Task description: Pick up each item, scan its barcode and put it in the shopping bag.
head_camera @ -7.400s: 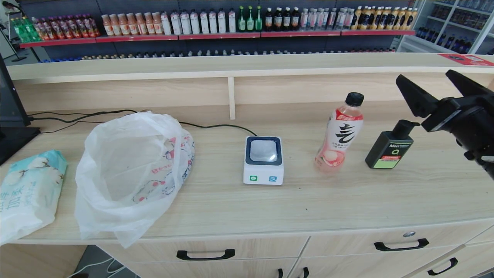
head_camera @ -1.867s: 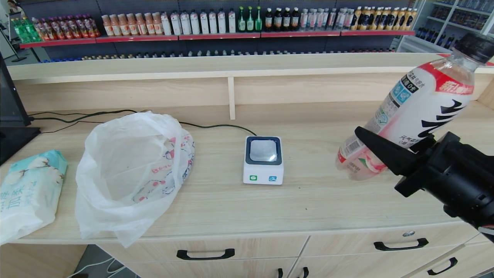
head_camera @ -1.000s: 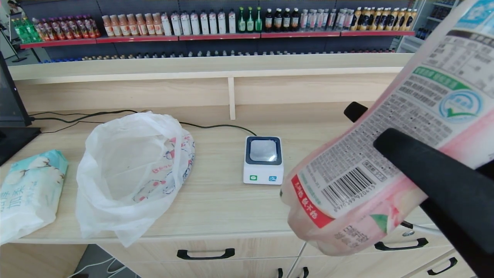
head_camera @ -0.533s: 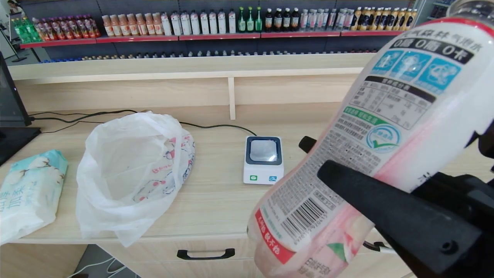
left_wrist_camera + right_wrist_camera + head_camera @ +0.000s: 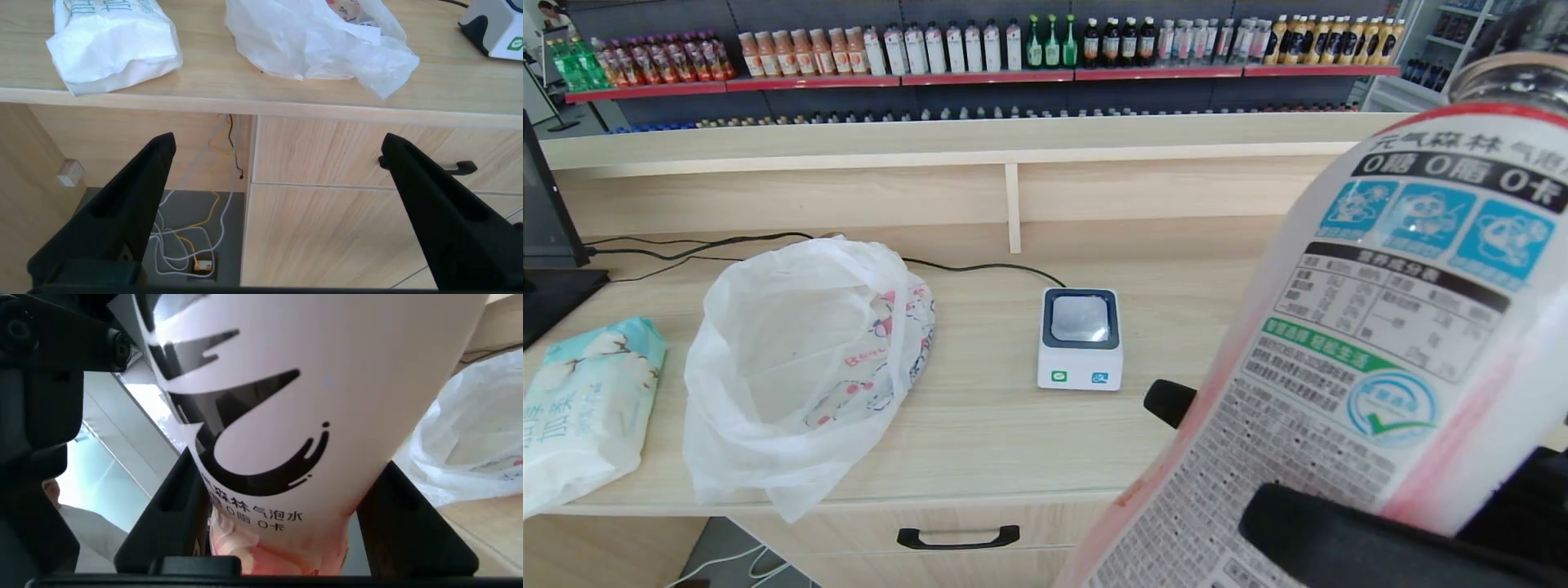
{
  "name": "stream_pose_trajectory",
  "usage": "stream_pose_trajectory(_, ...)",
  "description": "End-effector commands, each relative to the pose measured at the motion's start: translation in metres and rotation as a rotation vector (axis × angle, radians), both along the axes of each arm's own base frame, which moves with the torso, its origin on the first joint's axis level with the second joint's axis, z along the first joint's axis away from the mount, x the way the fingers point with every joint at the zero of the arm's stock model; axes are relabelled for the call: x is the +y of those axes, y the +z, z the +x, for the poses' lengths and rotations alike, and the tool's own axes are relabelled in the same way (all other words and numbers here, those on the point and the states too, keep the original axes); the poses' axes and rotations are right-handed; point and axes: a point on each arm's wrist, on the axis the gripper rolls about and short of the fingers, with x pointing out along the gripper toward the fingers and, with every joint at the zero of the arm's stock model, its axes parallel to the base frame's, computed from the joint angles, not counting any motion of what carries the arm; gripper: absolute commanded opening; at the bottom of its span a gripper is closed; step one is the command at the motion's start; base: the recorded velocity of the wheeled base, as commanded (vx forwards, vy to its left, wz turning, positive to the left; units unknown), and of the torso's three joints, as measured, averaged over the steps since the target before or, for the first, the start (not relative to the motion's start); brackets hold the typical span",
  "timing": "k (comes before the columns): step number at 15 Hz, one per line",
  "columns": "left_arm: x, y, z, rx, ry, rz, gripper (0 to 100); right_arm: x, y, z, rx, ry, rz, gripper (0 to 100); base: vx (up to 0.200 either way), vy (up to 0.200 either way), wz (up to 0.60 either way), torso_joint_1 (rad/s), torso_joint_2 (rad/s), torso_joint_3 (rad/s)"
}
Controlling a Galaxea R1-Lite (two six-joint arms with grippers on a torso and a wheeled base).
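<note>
Right gripper (image 5: 1217, 457): clamped on the pink-and-white drink bottle (image 5: 1380, 343), one black finger on each side of its lower body.
Left gripper (image 5: 278, 212): spread wide and empty, hanging in front of the drawers below the counter's front edge.
Bottle: held in the air close to the head camera, tilted, with its neck up to the right and its printed back label facing the camera.
Right wrist view: shows the bottle's other face with bold black strokes, which the head view cannot show; the fingers press both flanks.
Left wrist view: shows loose wires on the floor under the counter.
Scanner (image 5: 1081, 337): a small white box with a dark-rimmed window, mid-counter, just left of the held bottle.
Shopping bag (image 5: 800, 359): translucent white, slumped open, left of the scanner.
Tissue pack (image 5: 584, 408): at the counter's left end, beside the bag.
In the way: the bottle hides the counter's right side.
Counter (image 5: 980, 433): pale wood, with a black cable (image 5: 980, 265) running to the scanner.
Room: shelves of drinks (image 5: 1013, 45) behind, probably a shop.
</note>
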Motion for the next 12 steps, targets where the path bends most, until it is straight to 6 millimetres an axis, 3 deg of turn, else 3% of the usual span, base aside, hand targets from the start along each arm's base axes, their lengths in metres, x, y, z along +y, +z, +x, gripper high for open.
stream_pose_trajectory(1, 0.0, 0.0, 0.0, 0.0, 0.001, 0.0, 100, 0.0008, 0.0008, -0.0035, 0.0, 0.018, 0.004, 0, 0.0, 0.0, 0.0, 0.0, 0.0, 0.0)
stream_pose_trajectory(12, 0.0, 0.0, 0.0, 0.0, 0.001, 0.0, 100, 0.0, 0.0006, -0.005, 0.066, 0.058, 0.016, 0, 0.0, 0.0, 0.0, 0.0, 0.0, 0.0)
